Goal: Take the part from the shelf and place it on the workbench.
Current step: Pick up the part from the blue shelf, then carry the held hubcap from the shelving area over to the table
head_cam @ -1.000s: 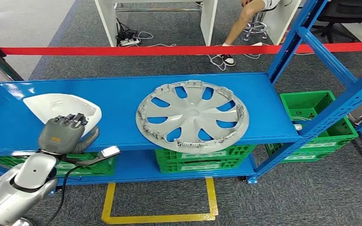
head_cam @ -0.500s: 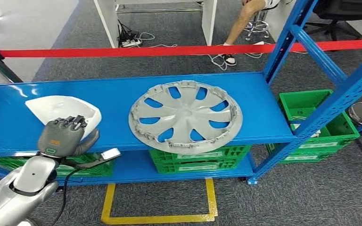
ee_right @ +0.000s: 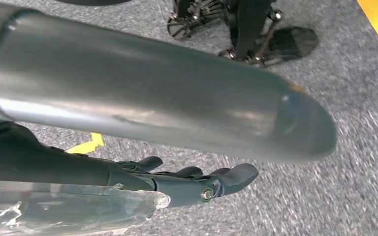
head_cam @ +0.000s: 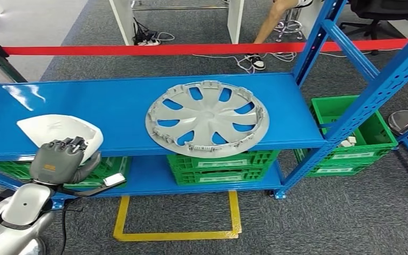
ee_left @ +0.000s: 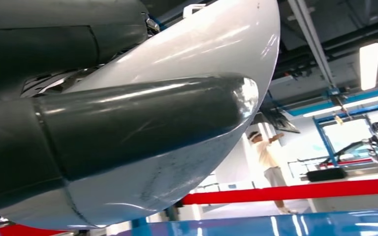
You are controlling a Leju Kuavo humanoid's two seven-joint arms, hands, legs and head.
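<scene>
Head view, shelf (head_cam: 122,101): blue upper deck carries the grey wheel cover (head_cam: 207,118) at centre.
White part (head_cam: 58,128): at the deck's left front edge — directly ahead of the left hand.
Left hand (head_cam: 58,162): wraps the part's near rim, thumb beneath — nearer arm.
Right hand (ee_right: 187,184): hangs over carpet, holding nothing, fingers loosely apart.

White curved shell part (head_cam: 58,129) at shelf (head_cam: 117,106) front-left edge, gripped by left hand (head_cam: 58,159).
</scene>
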